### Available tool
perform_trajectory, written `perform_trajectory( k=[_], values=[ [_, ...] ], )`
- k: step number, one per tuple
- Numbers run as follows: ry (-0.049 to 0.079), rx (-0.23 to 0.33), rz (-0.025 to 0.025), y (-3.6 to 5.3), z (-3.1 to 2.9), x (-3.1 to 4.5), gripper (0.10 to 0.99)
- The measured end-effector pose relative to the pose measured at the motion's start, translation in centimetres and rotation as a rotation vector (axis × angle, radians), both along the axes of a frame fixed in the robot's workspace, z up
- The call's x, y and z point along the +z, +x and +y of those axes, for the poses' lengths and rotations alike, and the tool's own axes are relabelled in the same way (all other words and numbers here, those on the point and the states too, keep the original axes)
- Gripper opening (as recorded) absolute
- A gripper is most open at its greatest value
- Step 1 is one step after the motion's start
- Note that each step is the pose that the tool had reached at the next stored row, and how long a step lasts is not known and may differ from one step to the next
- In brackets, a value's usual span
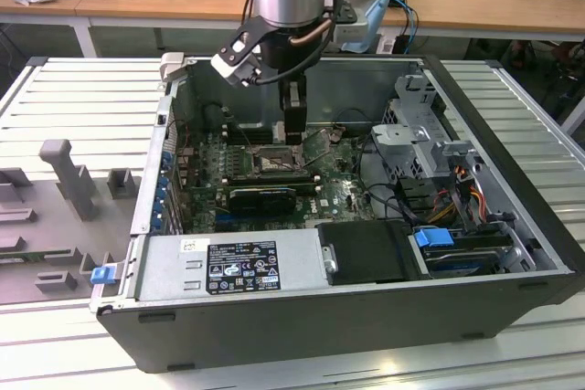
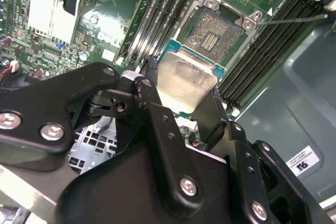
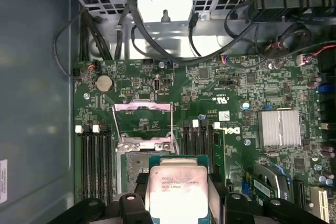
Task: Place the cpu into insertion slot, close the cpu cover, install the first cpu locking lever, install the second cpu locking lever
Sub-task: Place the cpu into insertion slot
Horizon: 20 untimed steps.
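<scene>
The gripper (image 2: 184, 100) is closed to chip width. Its two black fingers (image 2: 152, 98) clamp opposite edges of the cpu (image 2: 185, 82). The chip is held flat, with its silvery face towards the wrist. In both wrist views it hangs clear of the board and is not seated.

The insertion slot (image 2: 215, 31) lies just beyond the chip, and its brownish contact field is bare. In the first wrist view the chip overlaps part of the slot's near rim. In the exterior view the slot (image 1: 274, 160) sits at about 7 o'clock from the gripper (image 1: 292, 134), just below the fingertips. The chip's edges run roughly parallel to the slot's rim. Judged from these views, chip and slot are apart mainly in height, with a small sideways offset toward 7 o'clock.

Beyond the slot, the cpu cover (image 3: 143, 107) stands swung open, off the contact field. Memory slots (image 3: 94, 156) flank the slot on both sides.
</scene>
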<state>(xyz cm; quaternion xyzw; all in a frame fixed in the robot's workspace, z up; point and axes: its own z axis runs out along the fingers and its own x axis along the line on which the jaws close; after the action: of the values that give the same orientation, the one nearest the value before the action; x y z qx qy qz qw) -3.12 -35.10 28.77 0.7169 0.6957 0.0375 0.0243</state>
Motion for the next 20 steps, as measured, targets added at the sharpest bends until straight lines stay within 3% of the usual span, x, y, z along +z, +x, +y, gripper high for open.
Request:
perform_trajectory(
  k=[2,4,7,12,16,20],
  values=[
    [0.001,0.009,0.0006,-0.03,0.40,-0.28,0.529],
    [0.001,0.009,0.0047,-0.03,0.81,-0.48,0.529],
    [0.003,0.009,0.0105,-0.04,0.90,-0.77,0.529],
    [0.003,0.009,0.0158,-0.03,0.99,-1.23,0.529],
    [0.004,0.009,0.0176,-0.07,1.46,-1.70,0.529],
    [0.004,0.013,0.0177,-0.34,1.73,-2.88,0.529]
  ],
)
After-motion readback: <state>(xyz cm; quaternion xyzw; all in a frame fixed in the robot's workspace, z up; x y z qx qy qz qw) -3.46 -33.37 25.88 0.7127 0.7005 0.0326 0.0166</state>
